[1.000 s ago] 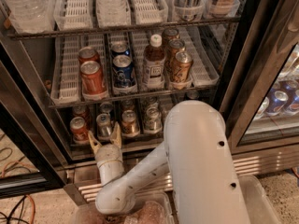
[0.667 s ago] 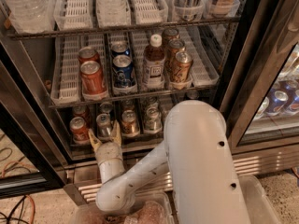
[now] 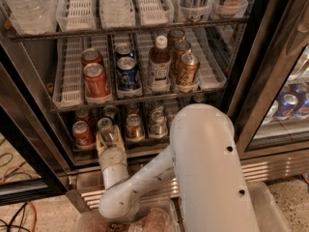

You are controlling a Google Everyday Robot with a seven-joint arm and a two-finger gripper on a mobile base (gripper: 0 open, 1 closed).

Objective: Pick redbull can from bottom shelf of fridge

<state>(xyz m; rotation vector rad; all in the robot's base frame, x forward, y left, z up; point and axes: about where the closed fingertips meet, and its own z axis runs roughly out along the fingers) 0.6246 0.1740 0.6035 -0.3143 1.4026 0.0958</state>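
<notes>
The gripper (image 3: 108,138) sits around the redbull can (image 3: 105,126) at the front of the bottom shelf (image 3: 145,146) of the fridge (image 3: 280,166), toward 8 o'clock in the view; whether it clamps the can cannot be told. An orange-red can (image 3: 82,134) stands at the redbull can's 9 o'clock and a gold-amber can (image 3: 133,126) at its 3 o'clock. On the rack above, at 12 o'clock, are two red cans, two blue cans and one brown bottle (image 3: 159,67). No label is readable.
</notes>
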